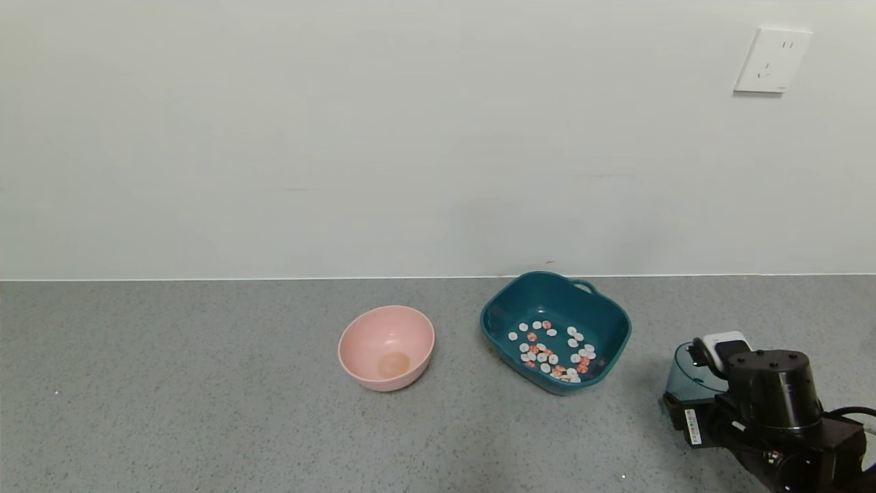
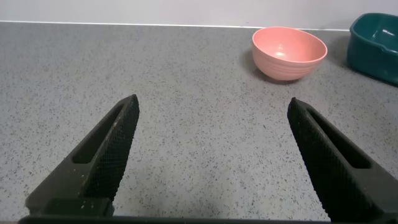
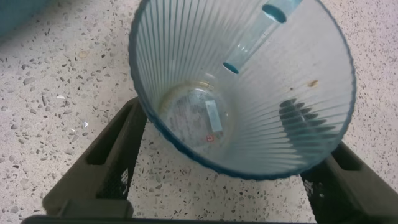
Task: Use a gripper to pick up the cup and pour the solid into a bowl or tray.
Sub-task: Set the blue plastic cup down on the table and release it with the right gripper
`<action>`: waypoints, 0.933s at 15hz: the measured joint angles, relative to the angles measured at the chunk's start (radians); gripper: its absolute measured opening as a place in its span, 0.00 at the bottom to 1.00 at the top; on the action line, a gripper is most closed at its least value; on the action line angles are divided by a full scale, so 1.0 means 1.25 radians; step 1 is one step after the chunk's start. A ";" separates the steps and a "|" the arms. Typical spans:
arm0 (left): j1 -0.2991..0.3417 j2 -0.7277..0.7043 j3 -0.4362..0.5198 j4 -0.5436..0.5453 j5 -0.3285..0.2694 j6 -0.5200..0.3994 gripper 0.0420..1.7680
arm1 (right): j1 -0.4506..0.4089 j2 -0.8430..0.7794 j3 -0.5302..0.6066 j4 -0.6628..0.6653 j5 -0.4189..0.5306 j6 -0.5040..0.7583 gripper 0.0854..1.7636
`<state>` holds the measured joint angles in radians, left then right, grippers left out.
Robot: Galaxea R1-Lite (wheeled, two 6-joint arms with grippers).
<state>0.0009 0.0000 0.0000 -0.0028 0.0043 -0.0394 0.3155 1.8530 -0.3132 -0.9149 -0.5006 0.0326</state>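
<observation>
You are working with the right gripper (image 3: 217, 186) at the near right of the grey speckled countertop (image 1: 205, 411), its fingers (image 3: 112, 155) flanking the ribbed blue-green cup (image 3: 249, 87); whether they are pressing its wall cannot be told. The cup is looking empty, standing roughly upright, to the right of the dark teal tub (image 1: 554, 329), where the white and orange-red discs (image 1: 554, 352) are lying. The pour appears done; setting down likely is too. A sticker inside the cup base is unreadable, as is the gripper's white barcode label (image 1: 691, 426). The left gripper (image 2: 211, 155) is hanging wide open over bare counter, nearer the pink bowl (image 2: 289, 53).
</observation>
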 joint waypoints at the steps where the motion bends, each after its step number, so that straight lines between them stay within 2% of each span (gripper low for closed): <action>1: 0.000 0.000 0.000 0.000 0.000 0.000 0.97 | 0.000 0.000 0.000 -0.001 0.000 0.000 0.89; 8: 0.000 0.000 0.000 0.000 0.000 0.000 0.97 | -0.002 -0.016 0.005 0.001 0.003 0.004 0.94; 14: 0.000 0.000 0.000 0.000 0.000 0.000 0.97 | 0.008 -0.110 0.029 0.010 -0.001 -0.037 0.95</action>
<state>0.0009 0.0000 0.0000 -0.0028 0.0043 -0.0394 0.3260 1.7151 -0.2770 -0.9019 -0.5017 -0.0134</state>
